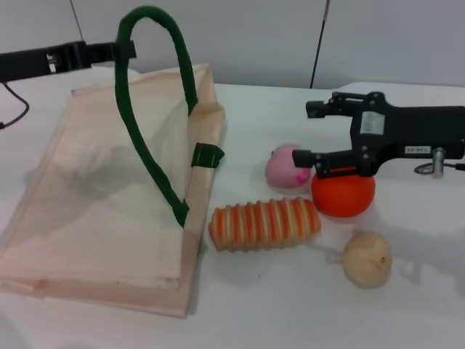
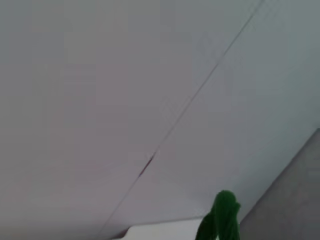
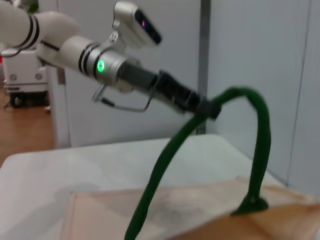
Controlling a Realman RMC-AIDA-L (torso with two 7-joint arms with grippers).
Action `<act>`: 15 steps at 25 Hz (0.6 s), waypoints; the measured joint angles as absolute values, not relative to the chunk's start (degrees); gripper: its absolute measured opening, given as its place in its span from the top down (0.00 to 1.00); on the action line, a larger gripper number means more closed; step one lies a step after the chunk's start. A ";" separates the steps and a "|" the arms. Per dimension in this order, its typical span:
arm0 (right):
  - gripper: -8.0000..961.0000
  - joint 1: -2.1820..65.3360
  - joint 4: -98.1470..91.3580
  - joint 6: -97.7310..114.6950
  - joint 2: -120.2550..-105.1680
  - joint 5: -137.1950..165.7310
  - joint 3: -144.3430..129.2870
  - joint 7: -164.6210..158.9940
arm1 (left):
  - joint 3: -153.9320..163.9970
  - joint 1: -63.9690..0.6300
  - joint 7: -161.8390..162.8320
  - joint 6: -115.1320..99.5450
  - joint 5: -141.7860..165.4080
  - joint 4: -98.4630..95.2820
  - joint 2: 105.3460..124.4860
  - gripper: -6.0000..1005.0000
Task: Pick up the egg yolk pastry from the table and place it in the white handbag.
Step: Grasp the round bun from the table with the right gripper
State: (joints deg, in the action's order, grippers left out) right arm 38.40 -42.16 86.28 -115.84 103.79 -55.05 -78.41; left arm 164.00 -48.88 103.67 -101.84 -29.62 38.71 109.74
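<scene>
Pastry (image 1: 367, 258) sits on the table (image 1: 290, 313), nearest me of all the food, just beyond the right end of the striped roll (image 1: 264, 223) and in front of the orange (image 1: 344, 193). My right gripper (image 1: 309, 132) hovers above and behind that orange, jaws apart with nothing between them, pointing toward the bag (image 1: 109, 211). So from the orange the pastry lies forward and slightly to the right, while my gripper is on the orange's far side: I judge the coming move is a pull back toward me and a drop down. Being round, the pastry gives me no long axis to line up with.

The peach (image 1: 288, 167) touches the orange on its bag side, under my lower finger. The roll lies crosswise between the orange and the bag, and I think it is the thing to lift over on the carry.

My left gripper (image 3: 202, 106) is far from the orange, up behind the bag, clamped on the green handle (image 1: 156, 94) and holding its loop high. That leaves the right arm much the nearer to the pastry.
</scene>
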 joint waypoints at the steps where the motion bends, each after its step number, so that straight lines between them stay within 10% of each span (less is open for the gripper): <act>1: 0.15 38.50 -42.30 86.28 -115.84 104.37 -55.38 -78.95 | 164.00 -48.68 103.56 -102.73 -30.61 38.71 109.61 0.84; 15: 0.16 33.24 -54.04 87.34 -116.00 116.78 -59.44 -94.04 | 164.00 -46.25 103.38 -108.34 -38.24 37.46 108.23 0.83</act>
